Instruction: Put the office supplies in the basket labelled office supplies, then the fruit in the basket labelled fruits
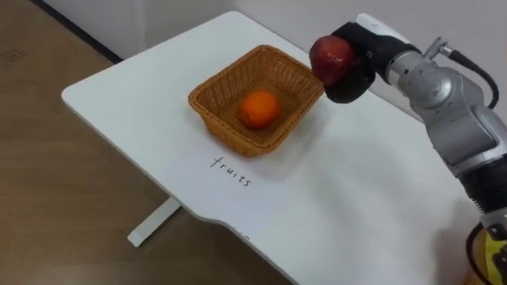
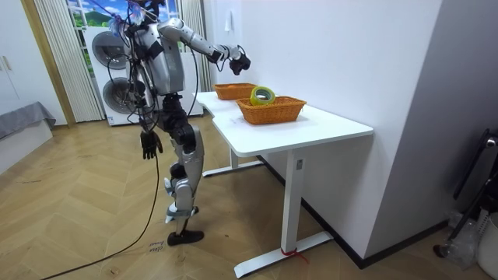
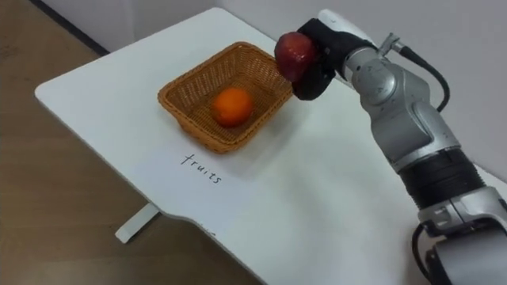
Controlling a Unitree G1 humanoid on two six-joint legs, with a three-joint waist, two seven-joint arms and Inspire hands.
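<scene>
Gripping a red apple (image 1: 331, 55), the right hand (image 1: 358, 81) has its dark fingers curled around the fruit from behind, with the front of the apple bare. The apple is round, with no long side to speak of. It hangs in the air at the far right corner of a wicker basket (image 1: 207, 111), which holds an orange (image 1: 259, 109) lying alone on its floor. The basket is oblong and sits cornerwise on the white table (image 1: 356, 206), its long sides running from near left to far right. The handwritten word "fruits" (image 1: 231, 171) is on the tabletop just in front of its near corner.

The room view adds height: the apple hand is held clear above the basket, not resting on it. It also shows the robot standing upright on the wood floor (image 2: 93, 225) at the table's long side. The left hand (image 2: 150, 145) hangs by its thigh, and its fingers look loose and empty, though it is small there. A second basket (image 2: 272, 113) stands nearer on the table, with a yellow-green roll of tape (image 2: 262, 96) in it.
</scene>
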